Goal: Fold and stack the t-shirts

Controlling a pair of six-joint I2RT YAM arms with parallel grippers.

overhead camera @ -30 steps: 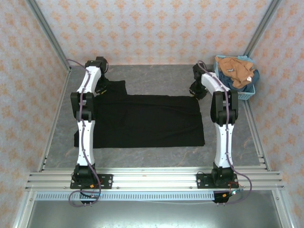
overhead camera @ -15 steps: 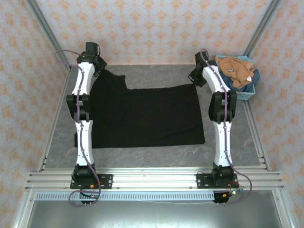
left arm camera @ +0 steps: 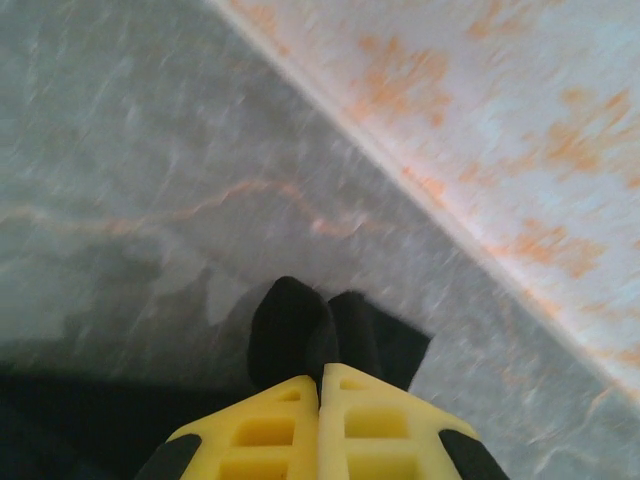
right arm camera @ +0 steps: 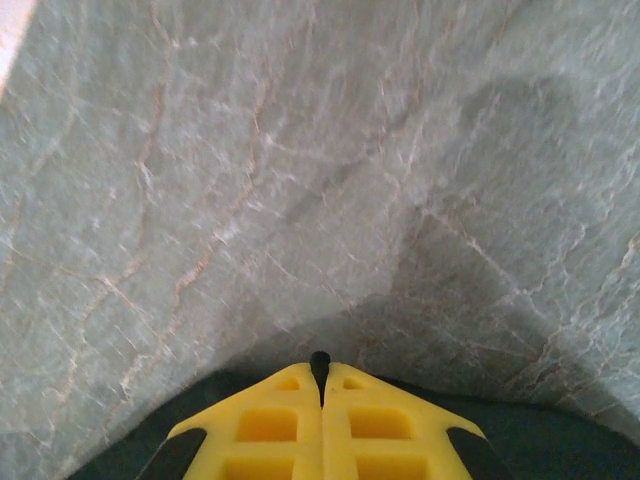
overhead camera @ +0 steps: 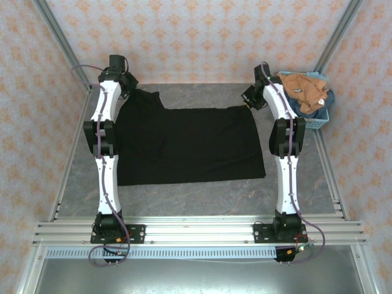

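A large black t-shirt lies spread on the grey table, plain side up. My left gripper is shut on its far left corner, and black cloth sticks out past the yellow fingertips. My right gripper is shut on the far right corner; a small tip of black cloth shows between its pads. An orange-tan t-shirt sits heaped in the basket on top of a dark blue one.
The light blue mesh basket stands at the table's far right corner, close to my right arm. Patterned walls close the table on three sides. Bare grey table lies in front of the shirt, then the metal rail.
Both grippers have pulled the shirt's far edge toward the back wall, and the whole shirt has slid that way. The right gripper closed on its corner.
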